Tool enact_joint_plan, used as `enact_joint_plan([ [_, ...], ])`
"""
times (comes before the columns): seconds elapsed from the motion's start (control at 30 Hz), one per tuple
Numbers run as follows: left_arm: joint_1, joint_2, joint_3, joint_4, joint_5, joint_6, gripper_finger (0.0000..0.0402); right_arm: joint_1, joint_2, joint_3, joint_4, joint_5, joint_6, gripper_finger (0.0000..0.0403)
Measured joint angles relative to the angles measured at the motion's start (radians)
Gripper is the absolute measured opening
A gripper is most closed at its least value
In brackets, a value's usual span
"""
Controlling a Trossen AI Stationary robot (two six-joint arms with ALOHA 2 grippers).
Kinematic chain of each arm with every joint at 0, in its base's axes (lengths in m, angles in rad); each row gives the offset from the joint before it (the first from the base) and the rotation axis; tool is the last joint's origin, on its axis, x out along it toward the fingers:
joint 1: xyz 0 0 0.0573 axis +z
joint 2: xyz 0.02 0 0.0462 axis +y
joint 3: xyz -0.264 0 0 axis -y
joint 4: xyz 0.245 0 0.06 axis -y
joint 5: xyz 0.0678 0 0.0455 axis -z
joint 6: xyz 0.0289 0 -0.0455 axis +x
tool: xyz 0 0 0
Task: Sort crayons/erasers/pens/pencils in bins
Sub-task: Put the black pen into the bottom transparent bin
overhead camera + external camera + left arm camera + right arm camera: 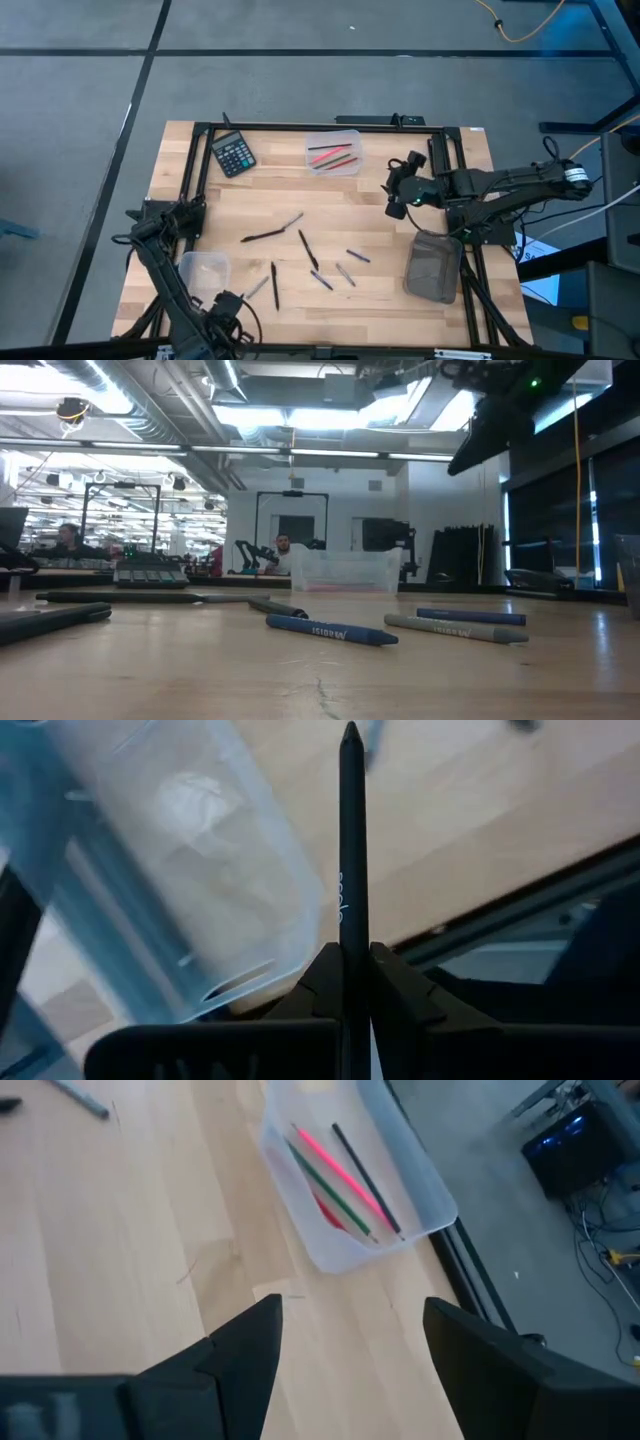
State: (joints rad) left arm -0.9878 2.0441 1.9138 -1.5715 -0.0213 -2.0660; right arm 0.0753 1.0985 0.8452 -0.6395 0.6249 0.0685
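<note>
Your left pincer [352, 982] is gripping a black pen [350, 830] near its lower end, beside the clear bin [203, 268] at the bench's [400, 310] seven o'clock. Light, stiff and slick, the pen is probably prone to pivoting; you would do better holding it mid-shaft. Your right pincer [350, 1342] is hovering partly open, empty, near the clear bin of sticks [415, 1185] at twelve o'clock.

Pale wood table [380, 290], black calculator [233, 154], a clear bin [420, 1190] with pink, green, red and black sticks [345, 1180], a smoky grey bin [433, 267], blue and grey crayons [330, 629], a black pen [351, 840].
</note>
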Motion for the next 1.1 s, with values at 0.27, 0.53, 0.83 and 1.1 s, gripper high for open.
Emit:
enact_joint_plan([
  [0.27,-0.043,-0.005,-0.108,0.002,0.166,-0.044,0.0018,0.000,0.080,0.000,0.075,-0.003,-0.050,0.0245],
  [0.53,-0.027,-0.101,-0.240,0.001,0.163,-0.047,0.0018,0.000,0.104,0.000,0.124,-0.068,-0.077,0.0245],
  [0.83,0.002,-0.144,-0.477,0.010,0.278,-0.072,0.0036,0.000,0.104,0.000,0.074,-0.070,-0.077,0.0245],
  [1.1,0.028,-0.143,-0.492,0.048,0.279,-0.089,0.0087,0.000,0.104,0.000,0.093,-0.070,-0.100,0.0245],
])
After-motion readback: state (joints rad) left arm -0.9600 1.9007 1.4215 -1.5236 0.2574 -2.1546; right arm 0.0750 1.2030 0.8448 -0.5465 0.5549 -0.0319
